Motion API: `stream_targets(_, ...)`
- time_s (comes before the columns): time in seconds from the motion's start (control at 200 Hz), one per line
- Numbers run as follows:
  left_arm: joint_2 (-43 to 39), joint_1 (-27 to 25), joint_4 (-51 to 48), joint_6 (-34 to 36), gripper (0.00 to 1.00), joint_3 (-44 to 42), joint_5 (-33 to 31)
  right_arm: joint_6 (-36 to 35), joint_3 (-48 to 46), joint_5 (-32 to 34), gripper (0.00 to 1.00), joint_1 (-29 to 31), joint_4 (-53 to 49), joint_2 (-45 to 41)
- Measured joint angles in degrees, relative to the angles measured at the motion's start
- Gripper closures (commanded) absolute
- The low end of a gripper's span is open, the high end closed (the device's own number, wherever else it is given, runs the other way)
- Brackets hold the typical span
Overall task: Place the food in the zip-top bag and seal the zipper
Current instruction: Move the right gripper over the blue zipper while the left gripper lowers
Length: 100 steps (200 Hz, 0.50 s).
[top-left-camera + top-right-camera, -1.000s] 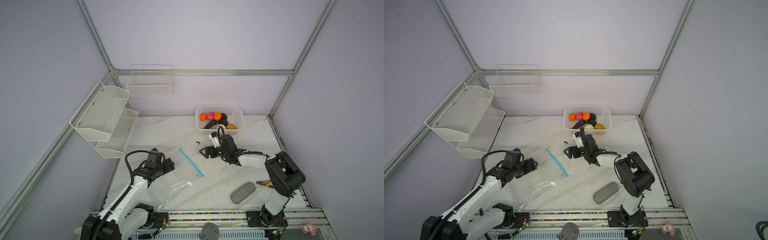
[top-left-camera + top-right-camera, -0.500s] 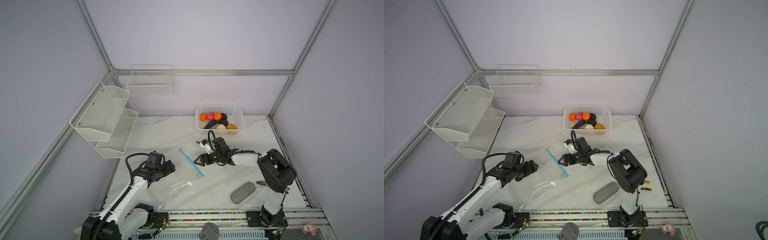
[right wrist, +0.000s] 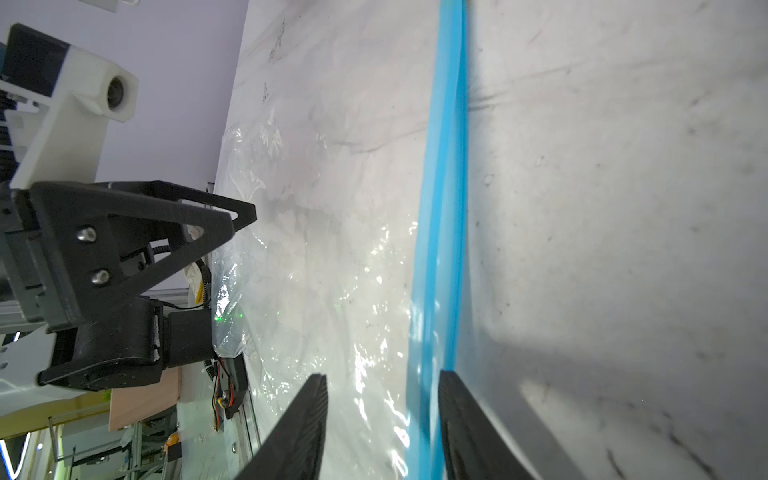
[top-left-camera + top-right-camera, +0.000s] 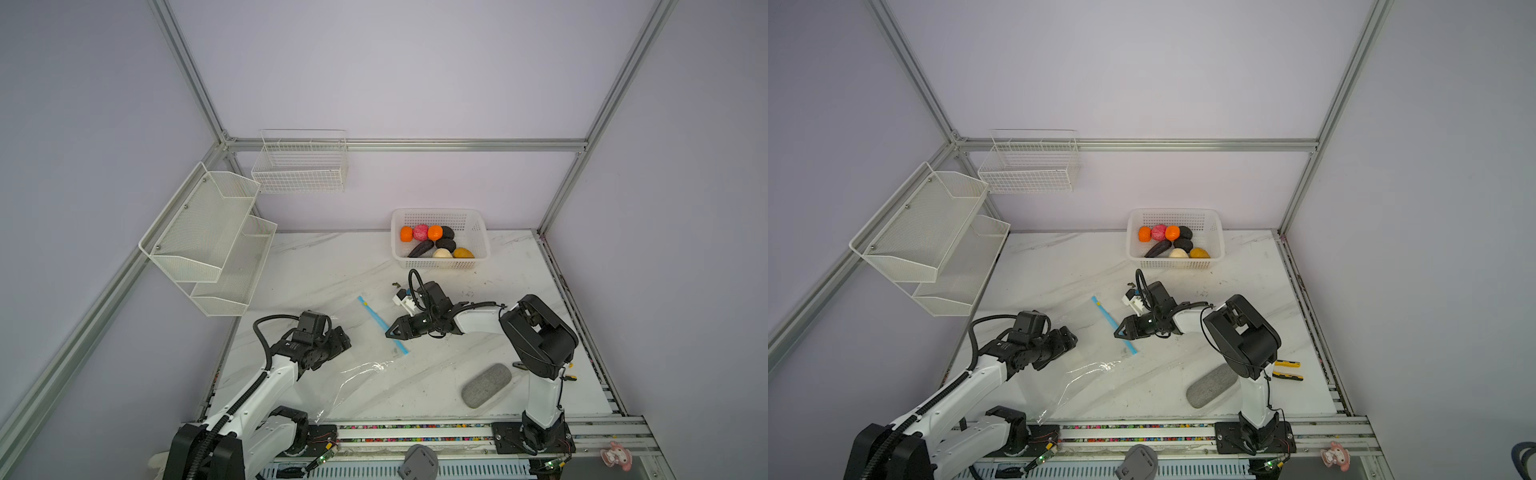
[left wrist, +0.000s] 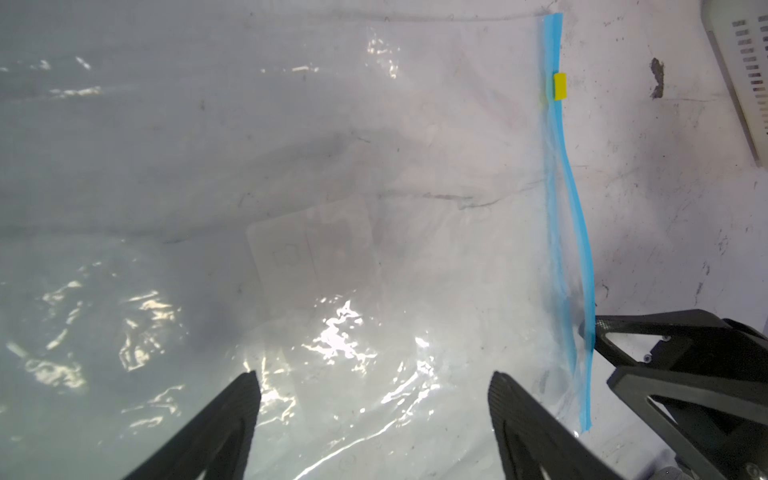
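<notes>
**Bag** point(image 4: 353, 386): clear and empty. It lies flat on the near-left part of the table point(image 4: 332, 266), and its near corner reaches the front edge.

**Zipper** point(image 4: 376, 318): a light blue strip along the bag's far-right edge, running diagonally. A yellow tab point(image 5: 560, 86) sits near its far end. A faint panel point(image 5: 311, 249) is printed on the bag, too pale to read.

**Right gripper** point(image 3: 382, 374): low at the near part of the zipper. Its jaws are partly apart with the blue strip between them, one finger against the strip, not clamped.

**Left gripper** point(image 5: 374, 376): over the bag, jaws spread wide, holding nothing.

**Food** point(image 4: 434, 245): all of it is in a white perforated basket point(image 4: 436, 215) at the back of the table, well apart from the bag. It holds two orange pieces, one pink, three black, one cream and one yellow-brown.

**Table**: white marble pattern, scuffed with dark streaks.
- A small dark scrap point(image 4: 395, 285) lies between the basket and the zipper.
- A grey oval pad point(image 4: 485, 385) lies near the front right.
- Yellow-handled pliers point(image 4: 1286, 364) lie beside the right arm's base.

**Room**: pale lilac walls and an aluminium frame point(image 4: 407, 144).
- A two-tier mesh shelf point(image 4: 208, 232) hangs on the left wall, empty.
- A wire rack point(image 4: 299, 166) hangs on the back wall, also empty.
- A pink plush toy point(image 4: 617, 456) sits at the front rail.
</notes>
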Motion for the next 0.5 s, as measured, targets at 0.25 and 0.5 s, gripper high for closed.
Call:
stream_targets(0.25, 0.92, 0.00, 1.18, -0.39, 0.13, -0.50, 0.00, 1.36, 0.00, -1.40, 0.72, 0.02, 1.97, 0.00)
stream_targets(0.5, 1.27, 0.00, 2.19, -0.66, 0.13, -1.46, -0.02, 3.10, -0.44, -2.91, 0.73, 0.02, 4.72, 0.00)
